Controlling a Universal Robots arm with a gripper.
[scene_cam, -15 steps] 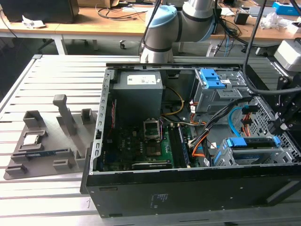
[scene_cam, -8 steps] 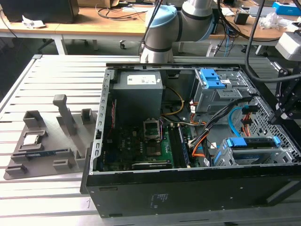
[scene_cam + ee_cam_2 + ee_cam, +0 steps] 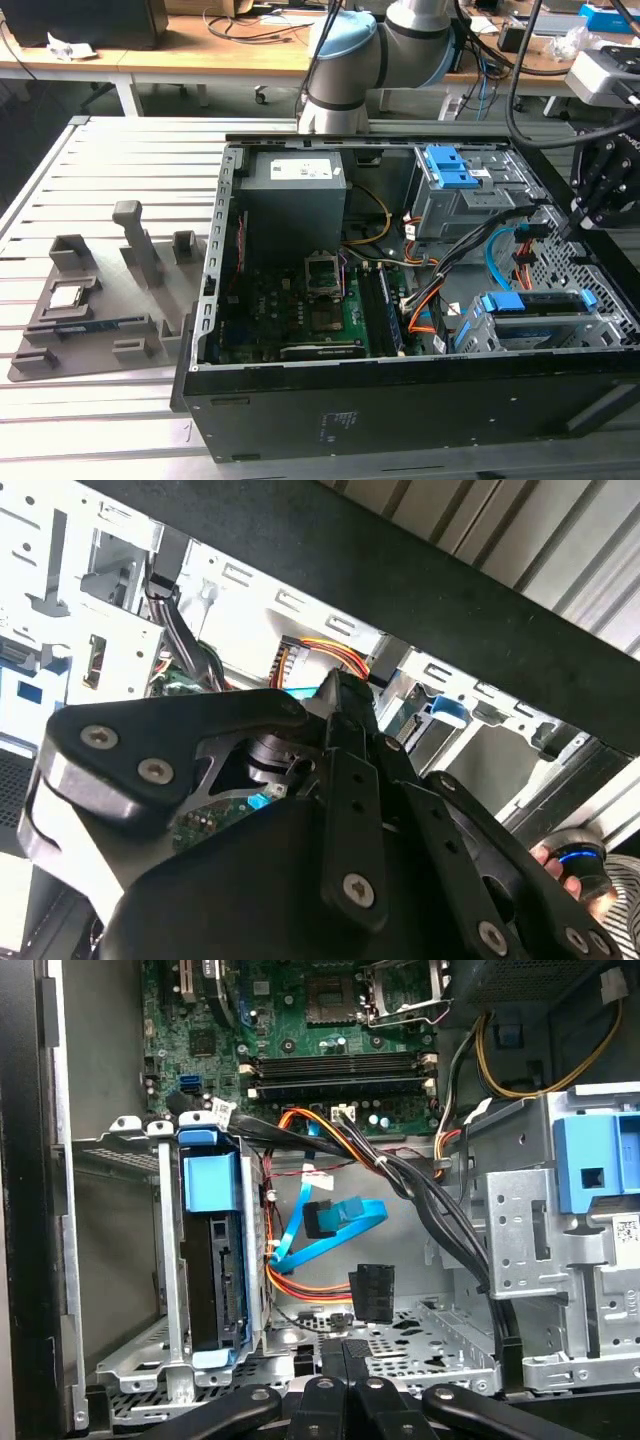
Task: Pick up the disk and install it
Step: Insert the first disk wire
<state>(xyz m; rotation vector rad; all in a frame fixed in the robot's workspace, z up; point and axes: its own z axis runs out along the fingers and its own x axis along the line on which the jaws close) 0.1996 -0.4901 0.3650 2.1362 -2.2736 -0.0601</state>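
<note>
Slatted grey tabletop (image 3: 100,150) carrying an open computer case (image 3: 400,410). Disk (image 3: 212,1280) sits inside its metal cage (image 3: 165,1260), apparently installed already; end effector (image 3: 345,1352) hovers nearby, closed and empty.

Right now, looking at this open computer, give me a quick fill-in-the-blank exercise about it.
1. The computer case lies open on a slotted metal ___.
2. The plastic frame around the disk in its cage is ___.
3. The grey tray lies at the exterior view's ___ of the case.
4. The gripper is shut and holds ___.
Missing words: table, blue, left, nothing.
</note>
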